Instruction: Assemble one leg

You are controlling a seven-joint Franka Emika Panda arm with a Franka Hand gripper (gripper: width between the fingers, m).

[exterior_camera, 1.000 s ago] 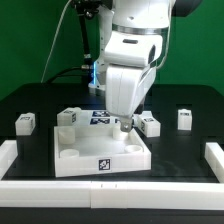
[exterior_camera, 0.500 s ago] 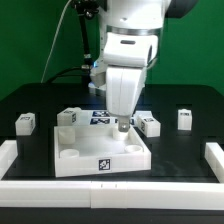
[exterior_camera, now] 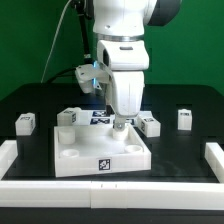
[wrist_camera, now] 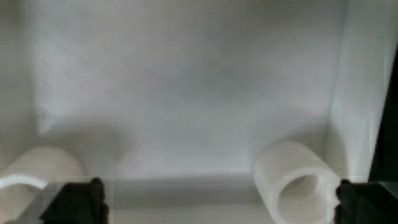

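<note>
Several legs, small white tagged blocks, stand on the black table: one at the far left (exterior_camera: pixel 25 122), one by the tabletop's back left corner (exterior_camera: pixel 68 117), one just right of the gripper (exterior_camera: pixel 150 125), one at the far right (exterior_camera: pixel 185 118). My gripper (exterior_camera: pixel 119 126) hangs low over the back right part of the large white tabletop (exterior_camera: pixel 85 152). In the wrist view the gripper (wrist_camera: pixel 222 203) is open and empty. Its dark fingertips (wrist_camera: pixel 80 201) stand wide apart over the tabletop's white inner face (wrist_camera: pixel 196 100), with two round sockets showing, one of them (wrist_camera: pixel 299 180) near a fingertip.
The marker board (exterior_camera: pixel 99 118) lies behind the tabletop, partly hidden by the arm. A white raised border runs along the table's front (exterior_camera: pixel 110 191) and at both sides (exterior_camera: pixel 10 151). Cables hang behind the arm.
The arm's wrist has turned and the upper arm has swung toward the exterior view's left. The gripper stays low at nearly the same spot over the tabletop. No part has moved.
</note>
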